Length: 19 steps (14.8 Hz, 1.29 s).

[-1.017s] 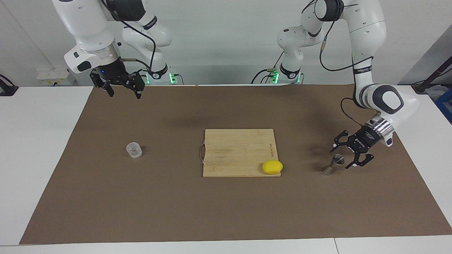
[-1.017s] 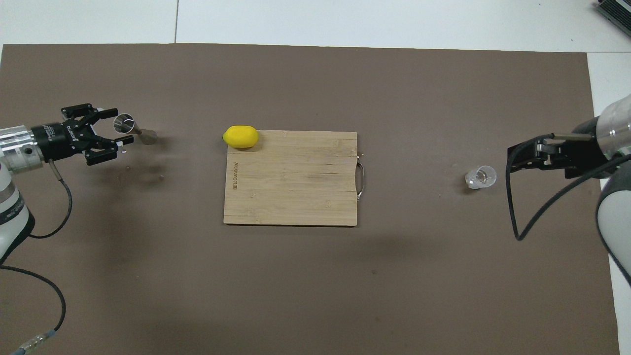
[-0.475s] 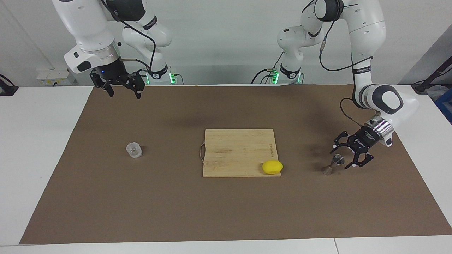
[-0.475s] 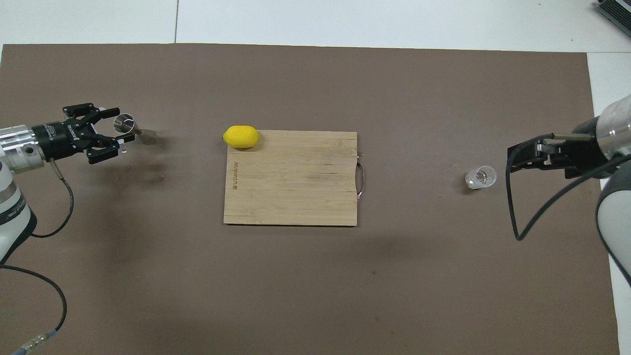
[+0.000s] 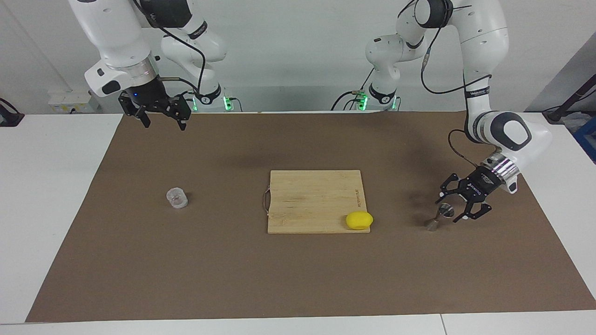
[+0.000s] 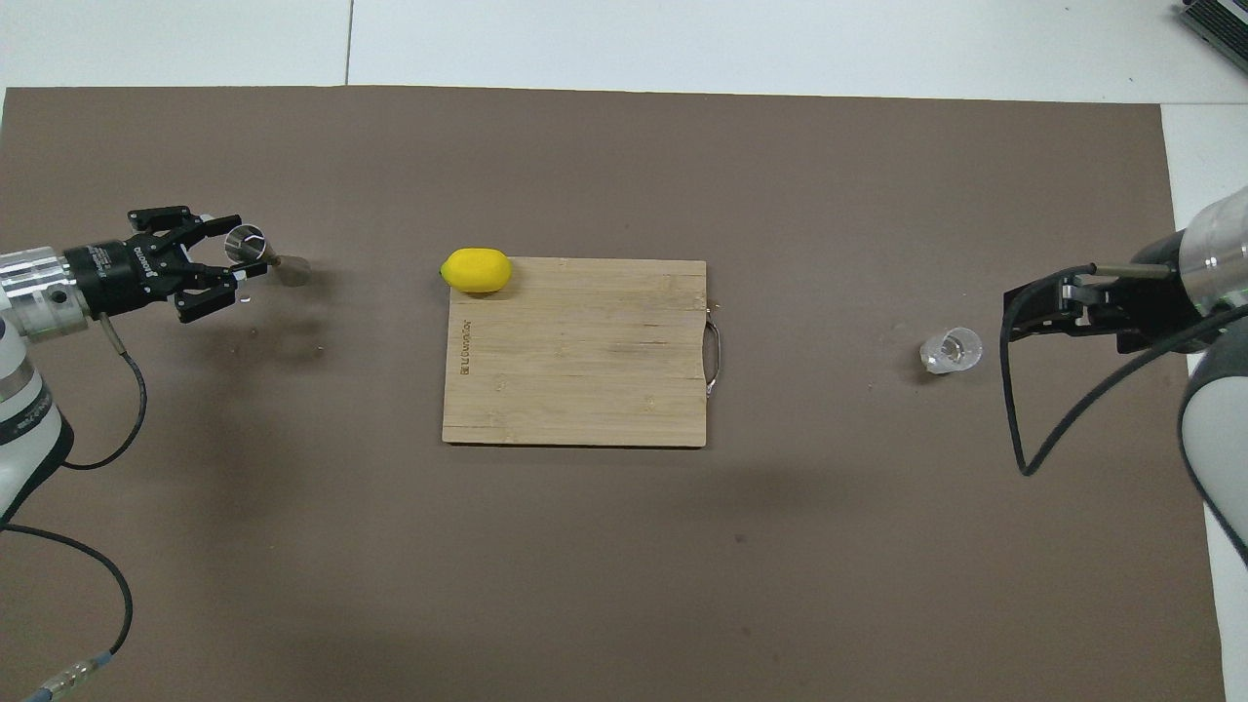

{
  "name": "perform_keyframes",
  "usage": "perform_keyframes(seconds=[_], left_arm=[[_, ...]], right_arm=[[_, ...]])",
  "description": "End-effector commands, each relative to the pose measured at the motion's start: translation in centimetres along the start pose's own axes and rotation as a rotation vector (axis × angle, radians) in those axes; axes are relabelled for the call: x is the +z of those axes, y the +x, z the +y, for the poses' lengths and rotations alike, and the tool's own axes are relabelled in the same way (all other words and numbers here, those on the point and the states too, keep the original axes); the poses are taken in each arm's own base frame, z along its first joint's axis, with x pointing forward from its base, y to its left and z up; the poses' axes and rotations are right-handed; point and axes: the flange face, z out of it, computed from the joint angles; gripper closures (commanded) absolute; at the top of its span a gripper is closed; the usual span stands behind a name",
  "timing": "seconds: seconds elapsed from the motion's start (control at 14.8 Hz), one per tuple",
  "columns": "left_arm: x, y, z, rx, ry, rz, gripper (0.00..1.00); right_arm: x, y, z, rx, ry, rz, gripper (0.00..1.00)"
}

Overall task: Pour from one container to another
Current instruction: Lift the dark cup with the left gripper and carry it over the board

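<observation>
The clear glass tumbler (image 5: 177, 197) (image 6: 952, 350) stands on the brown mat toward the right arm's end of the table. The steel hourglass jigger (image 5: 439, 217) (image 6: 261, 253) stands on the mat toward the left arm's end. My left gripper (image 5: 453, 205) (image 6: 237, 253) comes in low from the side and is closing around the jigger's upper cup. The jigger's foot still rests on the mat. My right gripper (image 5: 160, 120) (image 6: 1014, 322) waits open and empty, high over the mat and apart from the tumbler.
A wooden cutting board (image 5: 314, 195) (image 6: 585, 370) with a metal handle lies in the middle of the mat. A yellow lemon (image 5: 359, 220) (image 6: 476, 270) sits on its corner toward the jigger. White table (image 5: 51, 195) borders the brown mat.
My left gripper's fingers have drawn in around the jigger's upper cup. The jigger, tumbler and right arm have not moved.
</observation>
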Motion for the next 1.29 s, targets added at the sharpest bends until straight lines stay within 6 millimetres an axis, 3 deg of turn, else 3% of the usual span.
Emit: perform_keyframes(seconds=[0.0,0.27,0.47,0.61,0.68,0.88,1.08,1.22], left_arm=[[0.1,-0.3,-0.5,-0.008,-0.013,-0.008,1.0],[0.8,-2.0,-0.7,0.018,0.023,-0.024,1.0],[2.0,-6.7,-0.8,0.11,0.096,-0.051,1.0],[3.7,-9.2,-2.3,0.153,0.154,-0.057,1.0],[4.6,-10.2,-3.3,0.167,0.185,-0.066,1.0],[8.7,-15.8,-7.7,0.209,0.252,-0.069,1.0],[13.7,-18.6,-12.4,0.195,0.318,-0.052,1.0],[17.5,-20.8,-16.5,0.242,0.33,-0.036,1.0]], right_arm=[[0.1,-0.1,0.0,-0.008,0.015,-0.005,0.0],[0.1,-0.1,0.0,-0.008,0.014,-0.005,0.0],[0.1,-0.1,0.0,-0.008,0.014,-0.005,0.0],[0.1,-0.1,0.0,-0.008,0.014,-0.005,0.0],[0.1,-0.1,0.0,-0.008,0.014,-0.005,0.0],[0.1,-0.1,0.2,-0.011,0.015,-0.005,0.0],[0.1,-0.1,0.3,-0.016,0.015,-0.007,0.0],[0.1,0.0,0.6,-0.014,0.015,-0.007,0.0]])
